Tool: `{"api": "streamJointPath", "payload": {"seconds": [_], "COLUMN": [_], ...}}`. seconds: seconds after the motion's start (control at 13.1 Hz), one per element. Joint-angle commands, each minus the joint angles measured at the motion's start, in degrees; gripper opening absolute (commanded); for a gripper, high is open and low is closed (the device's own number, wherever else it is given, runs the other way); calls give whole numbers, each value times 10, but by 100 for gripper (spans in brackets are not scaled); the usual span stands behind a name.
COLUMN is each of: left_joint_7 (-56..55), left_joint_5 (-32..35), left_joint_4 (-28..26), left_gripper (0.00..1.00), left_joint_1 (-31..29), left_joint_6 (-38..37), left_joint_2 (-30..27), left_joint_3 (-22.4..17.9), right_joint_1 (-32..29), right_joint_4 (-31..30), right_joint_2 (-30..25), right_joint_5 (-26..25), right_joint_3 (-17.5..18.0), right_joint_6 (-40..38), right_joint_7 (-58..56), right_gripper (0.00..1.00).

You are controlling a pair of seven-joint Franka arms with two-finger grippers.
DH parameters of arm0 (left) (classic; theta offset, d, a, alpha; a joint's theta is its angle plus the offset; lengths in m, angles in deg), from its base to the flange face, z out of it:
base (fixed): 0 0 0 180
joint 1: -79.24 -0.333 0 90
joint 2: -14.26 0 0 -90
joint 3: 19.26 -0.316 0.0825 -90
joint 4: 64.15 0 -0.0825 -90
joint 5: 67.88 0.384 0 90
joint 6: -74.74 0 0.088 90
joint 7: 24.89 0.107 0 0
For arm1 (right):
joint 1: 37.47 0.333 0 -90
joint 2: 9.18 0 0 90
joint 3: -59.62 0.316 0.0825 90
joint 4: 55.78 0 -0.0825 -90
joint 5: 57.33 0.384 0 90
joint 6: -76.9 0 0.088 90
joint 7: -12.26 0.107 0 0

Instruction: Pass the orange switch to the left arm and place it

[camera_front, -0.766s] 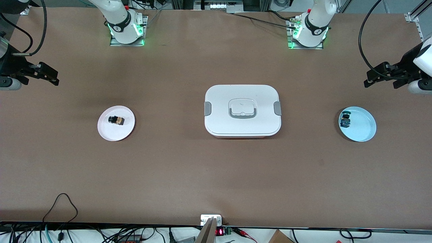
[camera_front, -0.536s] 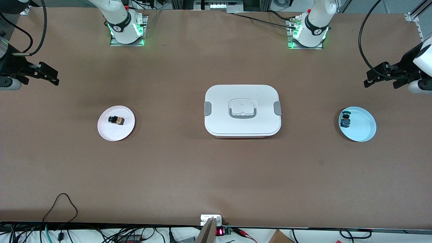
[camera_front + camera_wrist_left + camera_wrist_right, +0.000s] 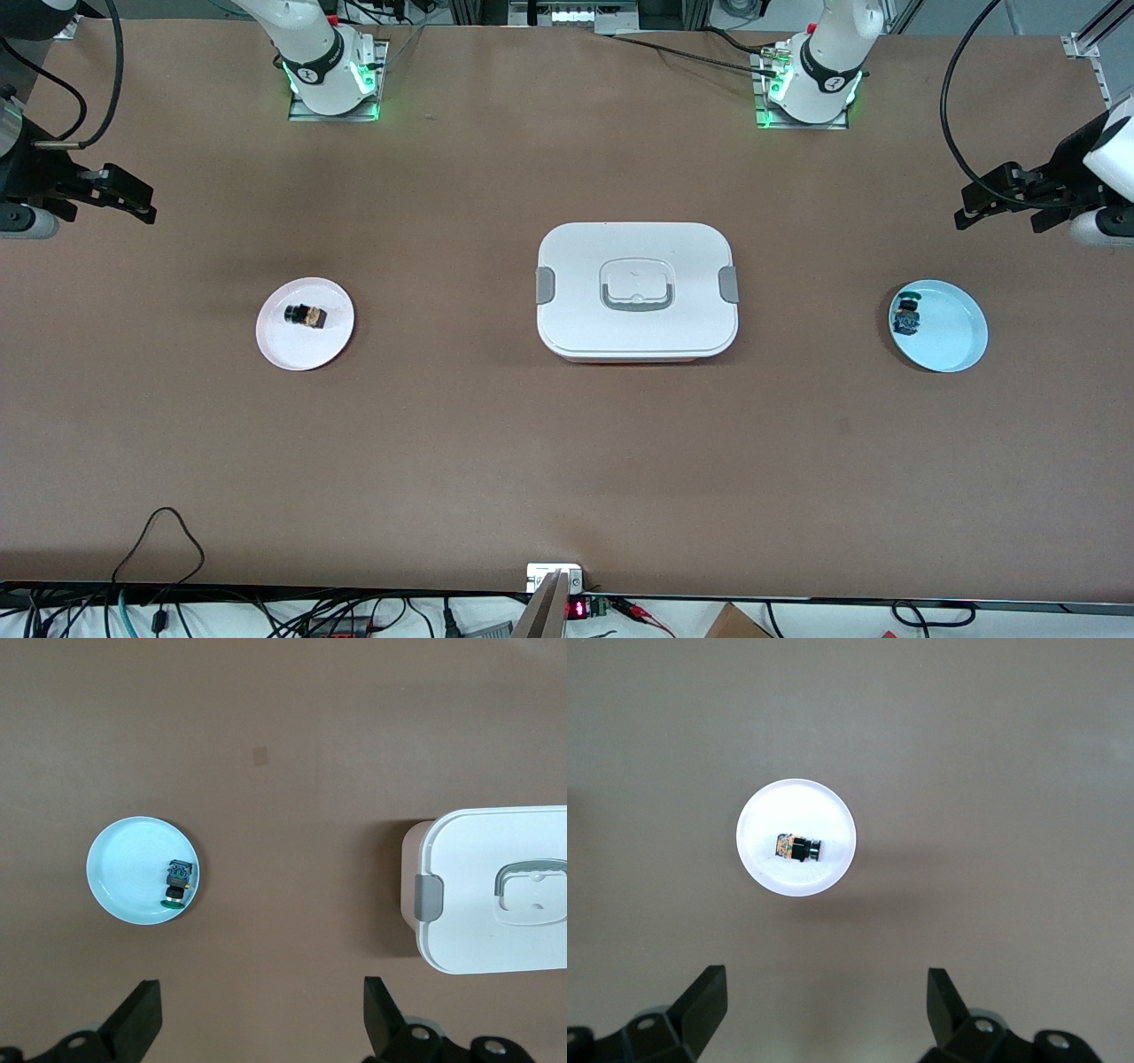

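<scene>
The switch [image 3: 306,315] lies untouched on its plate [image 3: 292,350], the box [image 3: 636,288] mid-worktop blocking the direct route, so the right gripper [image 3: 124,199] and left gripper [image 3: 985,202] hang high at the worktop's ends, jaws spread and empty.

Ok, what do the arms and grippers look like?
Both arms are white with black bands and green lights at their bases. Black cables loop to each wrist. The left gripper and right gripper are black, with flat, angular fingers.

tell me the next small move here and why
Probably lower the right gripper, open and up in the air, toward the orange switch, which lies untouched on the white plate. The left gripper waits open, and the box sits between the two plates.
</scene>
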Motion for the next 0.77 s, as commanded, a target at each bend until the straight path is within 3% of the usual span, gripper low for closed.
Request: {"api": "streamJointPath", "payload": {"seconds": [0.0, 0.69], "left_joint_7": [4, 5], "left_joint_5": [2, 7], "left_joint_4": [24, 24], "left_gripper": [100, 100], "left_joint_1": [2, 2], "left_joint_6": [-15, -27], "left_joint_2": [11, 12], "left_joint_3": [2, 4], "right_joint_1": [-5, -1], "right_joint_4": [14, 15], "right_joint_2": [16, 117], "right_joint_5": [8, 16], "right_joint_3": [2, 5], "right_joint_6": [-11, 35], "right_joint_7": [3, 4], "right_gripper": [100, 100]}}
